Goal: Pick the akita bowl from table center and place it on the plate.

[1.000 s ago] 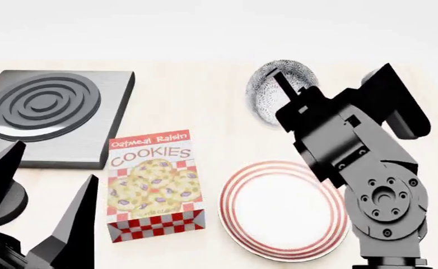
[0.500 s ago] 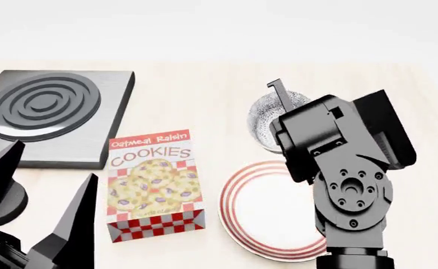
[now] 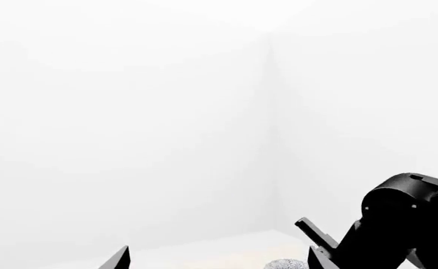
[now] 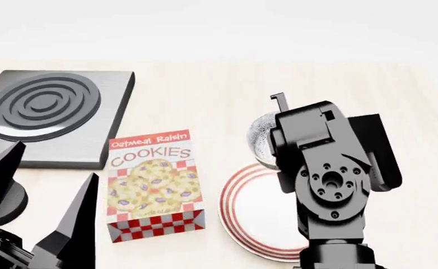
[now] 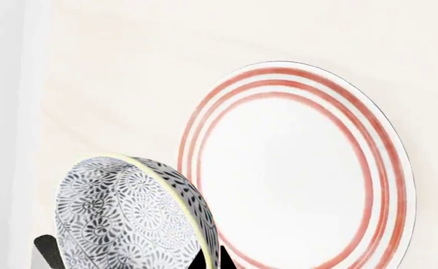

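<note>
The akita bowl (image 4: pixel 259 137), grey-patterned with a pale yellow rim, hangs tilted above the table just beyond the far edge of the plate (image 4: pixel 258 216). My right gripper (image 4: pixel 272 114) is shut on its rim. In the right wrist view the fingers pinch the bowl (image 5: pixel 125 216) wall at the right gripper (image 5: pixel 213 260), with the red-ringed white plate (image 5: pixel 294 174) lying bare beside it. My left gripper (image 4: pixel 55 163) stands open and holds nothing at the near left; from the left wrist view the left gripper (image 3: pixel 219 259) faces a white wall, with the bowl (image 3: pixel 285 264) barely showing.
An Oatmeal Raisin cookie box (image 4: pixel 153 182) lies flat left of the plate. A dark square stove burner (image 4: pixel 47 112) sits at the far left. My right arm (image 4: pixel 335 190) covers the plate's right part. The table's far edge runs behind the bowl.
My right arm has drawn back towards me with the bowl, from the table's far middle to just beyond the plate's far rim. The left arm has stayed still.
</note>
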